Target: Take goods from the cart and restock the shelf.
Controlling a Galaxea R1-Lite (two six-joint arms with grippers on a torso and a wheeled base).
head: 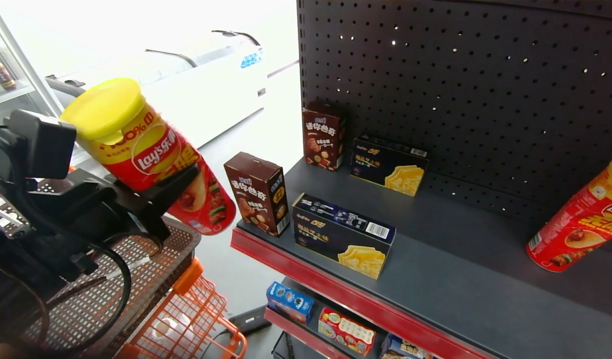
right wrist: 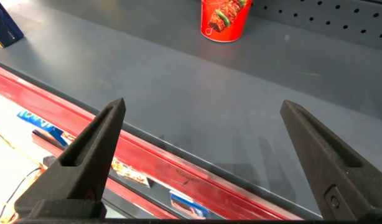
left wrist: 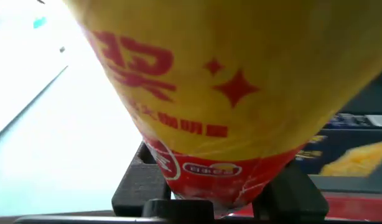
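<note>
The left gripper (head: pixel 172 183) is clamped on the can (head: pixel 136 144), which hangs tilted, yellow lid up, above the cart (head: pixel 186 299), just left of the shelf (head: pixel 460 284). The can is probably light and stiff, but its thin wall could dent and its glossy skin may slip. Mid-body looks the safest hold, and the fingers sit on the lower half. The rear finger's contact is hidden. The right gripper (right wrist: pixel 203 109) is spread wide and empty over the shelf's front edge. A second can (head: pixel 580 224) stands on the shelf's right, top cut off.
</note>
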